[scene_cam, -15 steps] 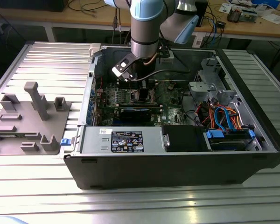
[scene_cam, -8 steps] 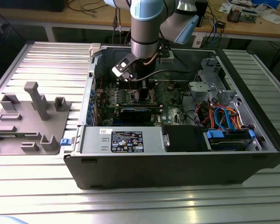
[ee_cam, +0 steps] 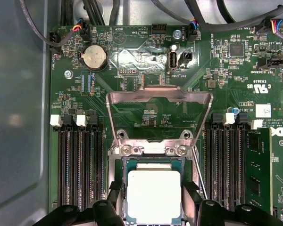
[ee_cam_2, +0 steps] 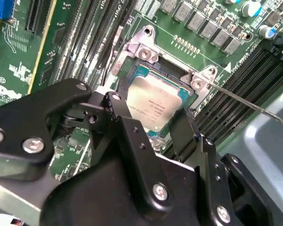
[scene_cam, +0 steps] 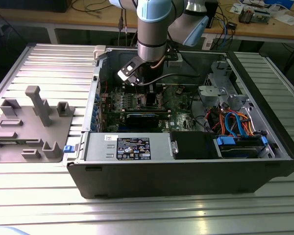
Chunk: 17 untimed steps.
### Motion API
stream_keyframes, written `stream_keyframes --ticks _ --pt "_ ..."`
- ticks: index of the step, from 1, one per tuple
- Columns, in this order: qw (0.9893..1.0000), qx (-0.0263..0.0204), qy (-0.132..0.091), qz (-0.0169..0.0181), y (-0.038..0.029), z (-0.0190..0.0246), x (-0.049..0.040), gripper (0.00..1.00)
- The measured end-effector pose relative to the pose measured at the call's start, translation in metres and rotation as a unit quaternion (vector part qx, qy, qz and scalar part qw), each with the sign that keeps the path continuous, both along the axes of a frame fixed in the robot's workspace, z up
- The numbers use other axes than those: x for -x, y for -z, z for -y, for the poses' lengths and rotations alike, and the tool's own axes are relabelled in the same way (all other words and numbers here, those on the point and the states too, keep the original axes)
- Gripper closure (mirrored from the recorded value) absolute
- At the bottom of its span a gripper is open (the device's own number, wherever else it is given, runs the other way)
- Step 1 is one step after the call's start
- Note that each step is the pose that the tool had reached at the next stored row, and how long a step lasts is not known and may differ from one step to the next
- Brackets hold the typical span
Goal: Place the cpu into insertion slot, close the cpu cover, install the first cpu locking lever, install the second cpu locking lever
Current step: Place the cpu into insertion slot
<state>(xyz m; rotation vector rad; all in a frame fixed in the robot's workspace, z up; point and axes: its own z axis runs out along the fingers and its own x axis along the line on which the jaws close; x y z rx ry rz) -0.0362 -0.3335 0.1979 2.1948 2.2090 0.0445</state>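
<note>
The pincer [ee_cam: 153, 201] pinched the cpu [ee_cam: 154, 193] by 2 opposite edges, in or just above the insertion slot [ee_cam: 153, 149] of the green motherboard [ee_cam: 146, 66]; the cpu cover [ee_cam: 127, 96] stood tipped open beside it. The chip was a small flat square, silver-grey lid on green backing; probably light, stiff, slick-topped and delicate underneath, so best held by its edges.
</note>
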Motion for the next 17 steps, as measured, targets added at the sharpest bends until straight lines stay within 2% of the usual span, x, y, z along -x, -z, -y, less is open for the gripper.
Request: stream_keyframes --ticks 6,14,15,17 --pt "1.0000 0.0001 0.000 0.0000 -0.0046 0.0000 0.0000 0.38" --pt "1.0000 0.0000 0.000 0.0000 -0.0172 0.0000 0.0000 0.38" --pt "1.0000 -0.0001 0.000 0.0000 -0.0173 0.0000 0.0000 0.40" --pt "1.0000 0.0000 0.000 0.0000 -0.0176 0.0000 0.0000 0.53"
